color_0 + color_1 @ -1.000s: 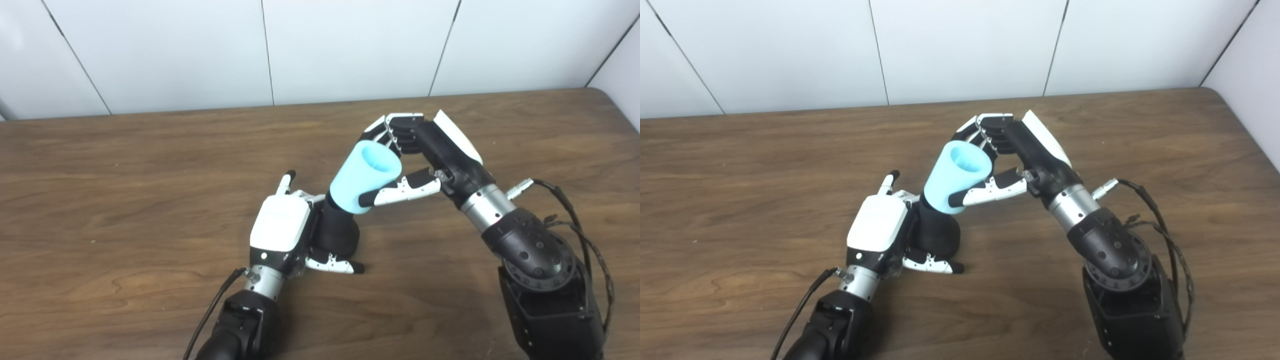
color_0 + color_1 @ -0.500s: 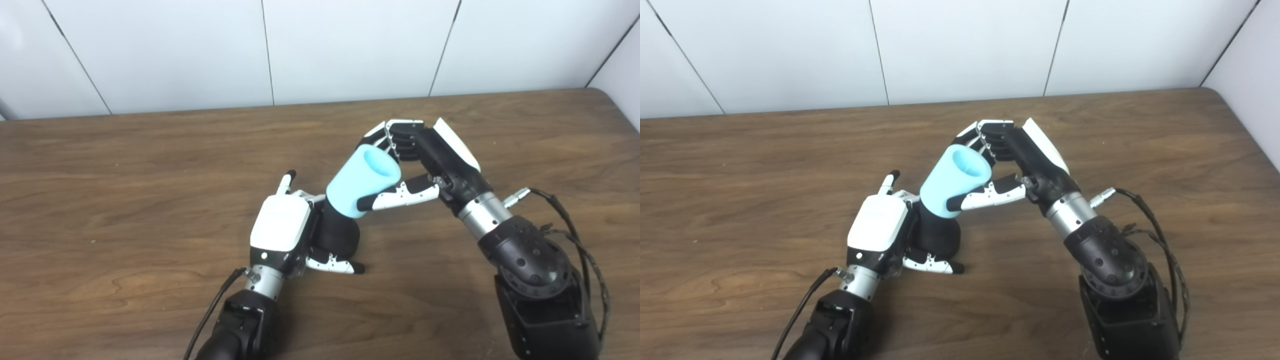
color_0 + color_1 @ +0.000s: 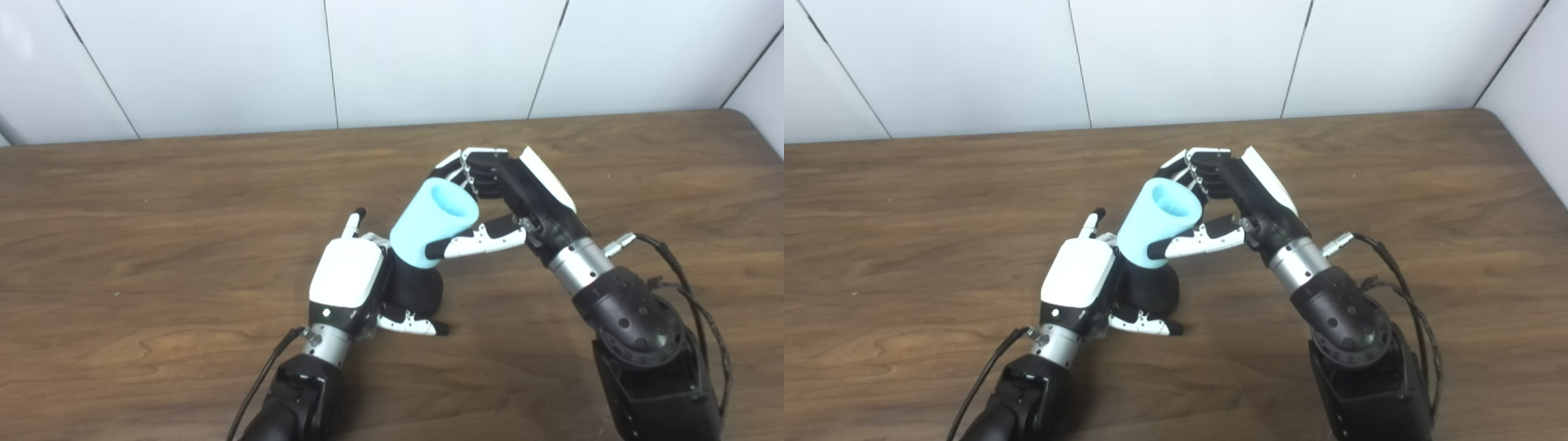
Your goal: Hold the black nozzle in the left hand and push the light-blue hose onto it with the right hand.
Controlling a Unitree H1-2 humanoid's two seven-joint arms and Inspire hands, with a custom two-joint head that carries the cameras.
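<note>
A: Start at the left. What is the left hand [image 3: 346, 283] doing?

B: It rests low on the wooden table [image 3: 153, 245], fingers wrapped round the black nozzle [image 3: 415, 293] with the thumb across its front. I judge the low, braced hold is there to keep the nozzle from sliding when it is pushed on.

A: And the nozzle itself?

B: A dark rounded body near the table's middle, its narrow end pointing up and away to the right. Only the bulb shows; the tip is hidden inside the light-blue hose [image 3: 433, 223].

A: Then the hose is on?

B: Its lower mouth covers the nozzle's top and meets the bulb. Whether it is fully seated I cannot tell.

A: How does the hose lie?

B: Its long axis tilts from lower left to upper right, in line with the nozzle, with the wider open end facing up toward the camera and the narrower end down on the nozzle.

A: And the right hand [image 3: 497, 202]?

B: Closed on the hose, thumb along the near side, fingers curled behind the rim. That grip probably lets it press along the axis.
</note>
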